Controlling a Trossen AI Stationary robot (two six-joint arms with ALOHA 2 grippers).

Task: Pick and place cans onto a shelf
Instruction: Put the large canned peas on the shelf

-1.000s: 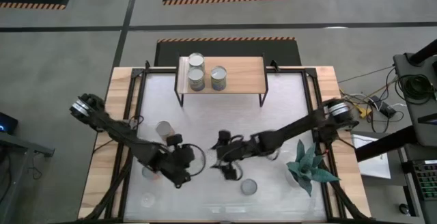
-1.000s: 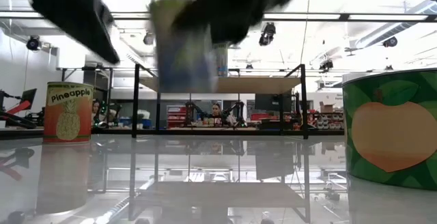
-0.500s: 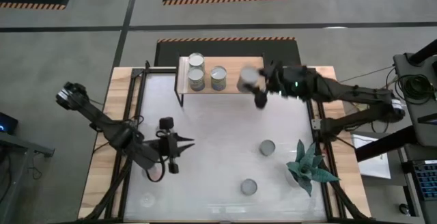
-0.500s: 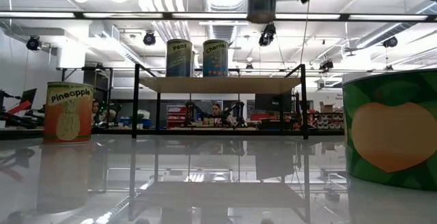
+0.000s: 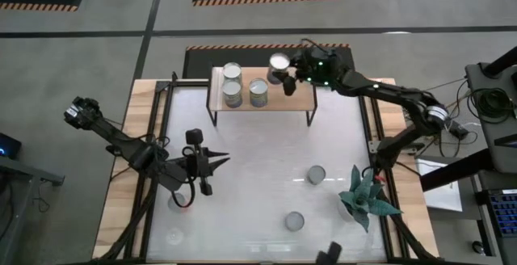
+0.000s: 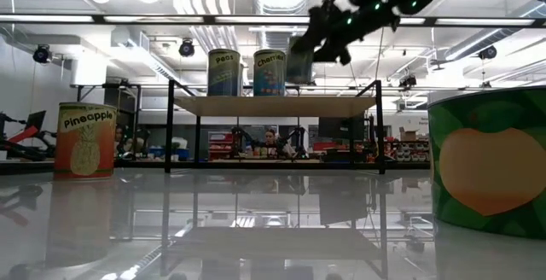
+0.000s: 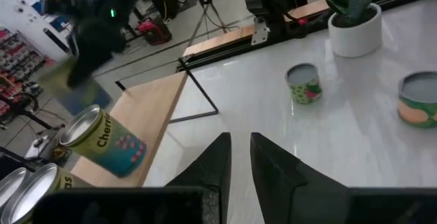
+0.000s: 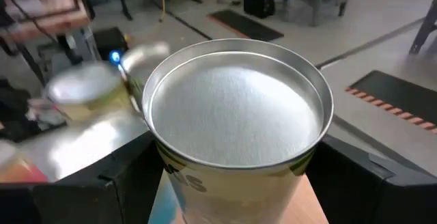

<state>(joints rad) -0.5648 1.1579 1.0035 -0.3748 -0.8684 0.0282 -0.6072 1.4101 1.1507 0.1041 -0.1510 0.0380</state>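
Observation:
The shelf (image 5: pixel 283 91) stands at the table's far edge with three cans on its left part (image 5: pixel 232 72) (image 5: pixel 232 94) (image 5: pixel 258 92). They show as the Peas can (image 6: pixel 224 72) and the Cherries can (image 6: pixel 269 72) in the low view. My right gripper (image 5: pixel 289 75) holds another can (image 5: pixel 279 61) over the shelf's far edge, right of those three. My left gripper (image 5: pixel 220 161) is slightly open and empty over the table's left part. Three cans (image 5: pixel 316 174) (image 5: pixel 295 221) stand on the table. A Pineapple can (image 6: pixel 85 139) stands at the left. My right gripper pinches the can's side wall just below its rim (image 8: pixel 160 157) between its two fingers, one on each side. The fingers (image 8: pixel 126 179) come from the table's right side. The can (image 6: pixel 300 67) hangs tilted, a little above the shelf board.
A potted plant (image 5: pixel 367 196) stands at the table's right edge. A Peach can (image 6: pixel 490 156) stands close to the low camera. The shelf's right half (image 5: pixel 300 99) is bare wood. The table's middle (image 5: pixel 258 176) is bare between the arms.
My right gripper has gone from the table's middle up and toward the far edge with a can, and now holds it over the shelf's far side beside the three cans. My left gripper has drawn back a little toward the table's left edge.

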